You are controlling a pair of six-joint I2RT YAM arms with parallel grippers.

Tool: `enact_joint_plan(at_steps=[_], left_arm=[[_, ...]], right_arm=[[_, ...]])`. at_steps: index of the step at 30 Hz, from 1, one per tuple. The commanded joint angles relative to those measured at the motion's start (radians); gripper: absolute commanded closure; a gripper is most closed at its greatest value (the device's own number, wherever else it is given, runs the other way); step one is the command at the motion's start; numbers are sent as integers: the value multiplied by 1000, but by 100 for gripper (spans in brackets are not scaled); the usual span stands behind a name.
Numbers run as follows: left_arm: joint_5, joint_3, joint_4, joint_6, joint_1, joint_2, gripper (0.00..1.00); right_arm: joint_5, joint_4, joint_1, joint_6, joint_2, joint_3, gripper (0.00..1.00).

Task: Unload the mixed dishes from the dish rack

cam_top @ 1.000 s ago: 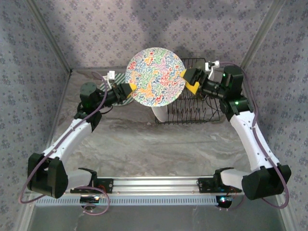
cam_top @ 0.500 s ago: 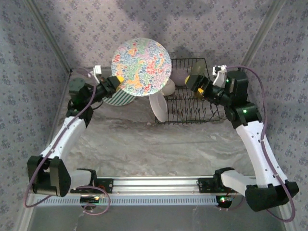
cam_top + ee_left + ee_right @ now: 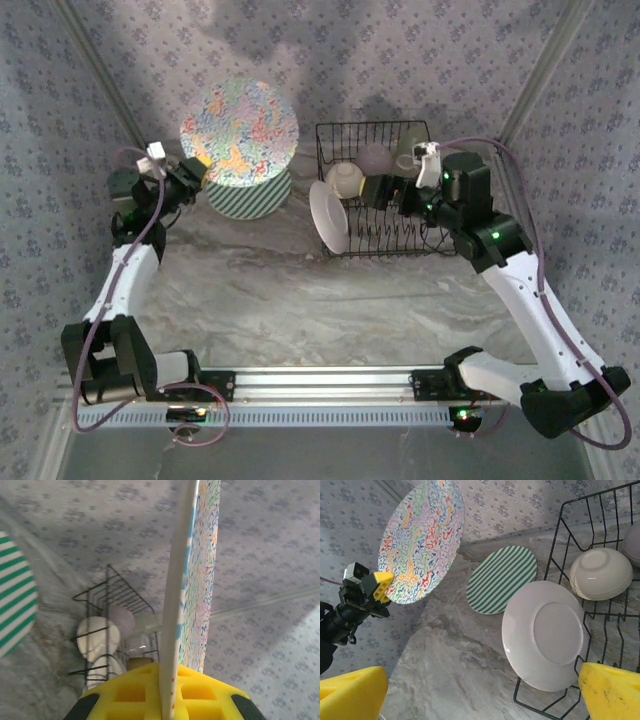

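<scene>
Seen from above, the squiggle plate (image 3: 240, 132) covers the far part of the striped plate (image 3: 248, 196), which lies flat on the grey marbled surface (image 3: 300, 300) near the far left corner. The left wrist camera shows the squiggle plate almost edge-on, its rim sunk between yellow pads (image 3: 210, 700) that are cut off by the bottom of the frame. The left claw (image 3: 203, 163) is clamped on that plate's lower left rim and holds it in the air, tilted, above the striped plate and well apart from the dish rack (image 3: 365, 125). The left arm reaches far forward along the left wall, with its wrist turned toward the middle.

In the rack, a white plate (image 3: 328, 217) stands on edge at the left end with its underside toward the right wrist camera. A cream bowl (image 3: 345, 180) sits just behind it, and a lilac bowl (image 3: 377, 158) sits further back. A pale cup (image 3: 408, 155) in the far right corner is hard to make out. The right claw (image 3: 383, 190) hangs over the middle of the rack, hiding some of the wires beneath. Its fingers are spread wide and hold nothing, and its own camera catches only two yellow pad (image 3: 350, 695) corners. The right arm rises from its base, bends at the elbow and points left.
</scene>
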Motion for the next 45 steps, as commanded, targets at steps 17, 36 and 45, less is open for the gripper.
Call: enact_joint_plan(at_steps=[17, 36, 45], left_arm=[[-41, -47, 256, 7, -3, 378, 100], [-41, 97, 263, 8, -39, 602, 100], [-39, 145, 239, 14, -43, 655, 100]], right_arm=[[36, -4, 102, -66, 52, -5, 0], [14, 1, 109, -69, 61, -32, 0], [10, 4, 110, -64, 62, -39, 0]])
